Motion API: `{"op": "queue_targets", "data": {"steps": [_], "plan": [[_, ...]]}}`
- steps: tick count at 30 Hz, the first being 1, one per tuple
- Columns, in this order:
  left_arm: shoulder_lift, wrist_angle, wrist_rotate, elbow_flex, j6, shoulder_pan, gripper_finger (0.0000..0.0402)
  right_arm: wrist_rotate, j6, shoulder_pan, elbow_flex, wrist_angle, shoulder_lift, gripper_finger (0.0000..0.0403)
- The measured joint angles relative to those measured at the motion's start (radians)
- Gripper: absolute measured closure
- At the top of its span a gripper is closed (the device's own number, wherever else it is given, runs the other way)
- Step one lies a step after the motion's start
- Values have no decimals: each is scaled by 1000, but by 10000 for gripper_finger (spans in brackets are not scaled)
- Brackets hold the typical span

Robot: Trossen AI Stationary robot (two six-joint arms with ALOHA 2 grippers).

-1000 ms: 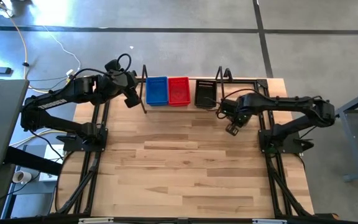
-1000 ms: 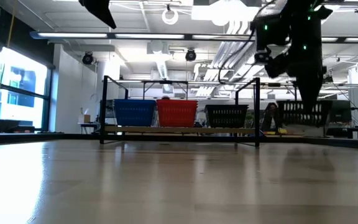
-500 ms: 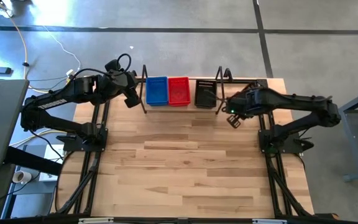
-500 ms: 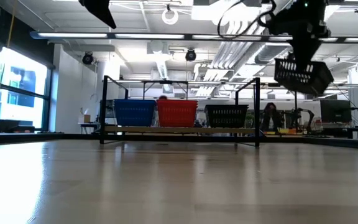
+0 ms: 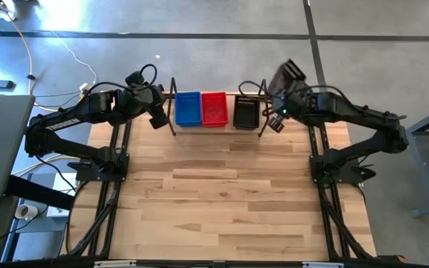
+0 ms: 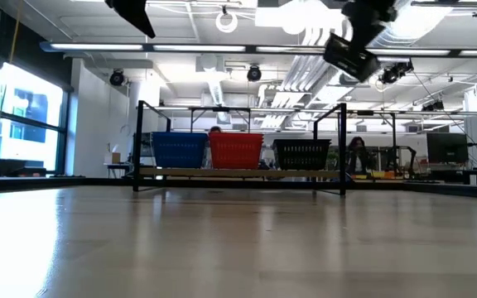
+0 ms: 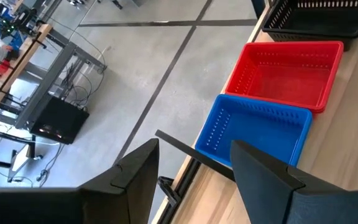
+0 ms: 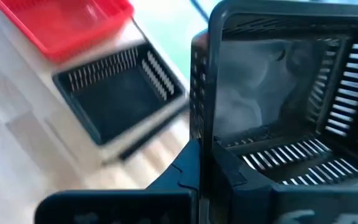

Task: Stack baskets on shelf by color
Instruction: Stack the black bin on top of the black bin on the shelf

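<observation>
On the shelf (image 5: pixel 218 126) at the table's far edge stand a blue basket (image 5: pixel 188 109), a red basket (image 5: pixel 214 109) and a black basket (image 5: pixel 246 112), side by side on the plank (image 6: pixel 238 173). My right gripper (image 5: pixel 280 104) is shut on another black basket (image 5: pixel 286 74), raised above the shelf's right end and tilted (image 6: pixel 350 56). My left gripper (image 7: pixel 194 180) is open and hovers high beside the shelf's left upright (image 5: pixel 157 117), touching nothing. The left wrist view looks down on the blue basket (image 7: pixel 257 127) and the red basket (image 7: pixel 284 71). My right gripper holds the black basket by one wall (image 8: pixel 205 134), close to my fingers (image 8: pixel 194 168). The gripper itself hides whether one finger is inside. The basket is lifted clear of everything and tilted, its open side turned toward the wrist camera (image 8: pixel 278 93).
The slatted wooden tabletop (image 5: pixel 222 201) stretches in front of the shelf with nothing on it. Black bent-wire uprights (image 6: pixel 142 145) (image 6: pixel 342 147) flank the plank. The room's concrete floor (image 5: pixel 222 45) lies behind the shelf, with desks and a person far off.
My right gripper has carried the black basket up and toward the far edge, from low beside the shelf's right end to high above it. The basket has tipped from hanging below the fingers to a tilted pose.
</observation>
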Motion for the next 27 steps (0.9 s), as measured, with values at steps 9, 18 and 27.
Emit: {"op": "queue_targets", "data": {"steps": [9,18,27], "plan": [[0,0,0,0,-11,0,213,-108,-372,-34,3,278,33,403],[0,0,9,0,-96,0,213,-249,-407,-34,3,268,191,403],[0,0,35,0,-107,0,213,-289,-358,-34,3,203,344,403]]}}
